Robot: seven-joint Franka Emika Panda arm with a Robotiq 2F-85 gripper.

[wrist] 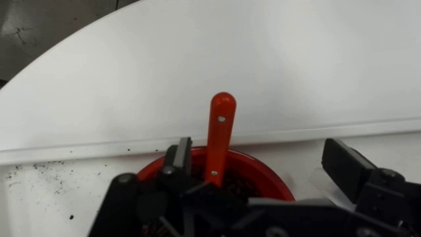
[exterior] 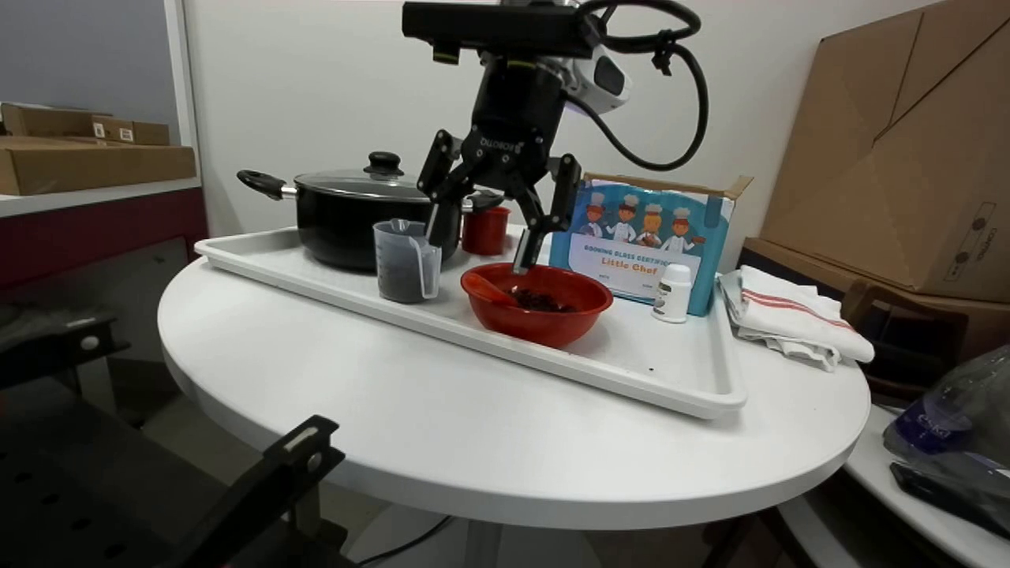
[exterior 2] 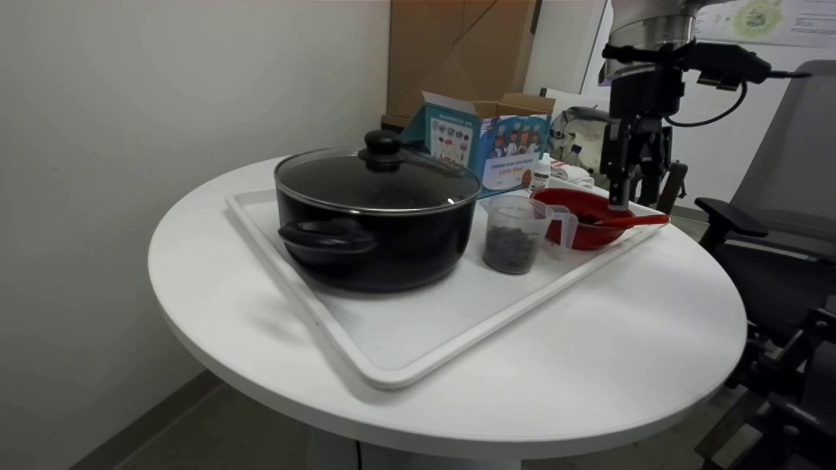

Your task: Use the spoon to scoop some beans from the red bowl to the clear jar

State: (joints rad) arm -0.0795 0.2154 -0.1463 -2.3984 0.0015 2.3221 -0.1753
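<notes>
Spoon (wrist: 221, 135) is in the red bowl (exterior: 544, 325), below the gripper (exterior: 478, 254). Wrist view: handle lies between the two fingers, closer to one, and sticks out past the bowl rim; scoop end hidden. Gripper fingers are spread wide, tips down, spoon free of both. Can't tell if a tip touches the bowl.

Beans (exterior: 540, 300) heaped in the bowl, under the gripper. Clear jar (exterior: 398, 264) upright just beside the bowl, low and off to one side of the gripper, apart from it; dark fill shows through the wall.

Black pot (exterior 2: 379, 238) further out on the jar side, glass lid (exterior 2: 320, 183) on. In an exterior view, red cup (exterior: 487, 231) is behind the gripper, near the pot. Box (exterior: 631, 237) also behind, off the side away from the jar, white bottle (exterior: 673, 294) just in front of it. Same side: dark specks (wrist: 71, 217) on the white tray (exterior: 600, 370), and well out, folded cloth (exterior: 797, 312) on the round table (exterior: 442, 410).
</notes>
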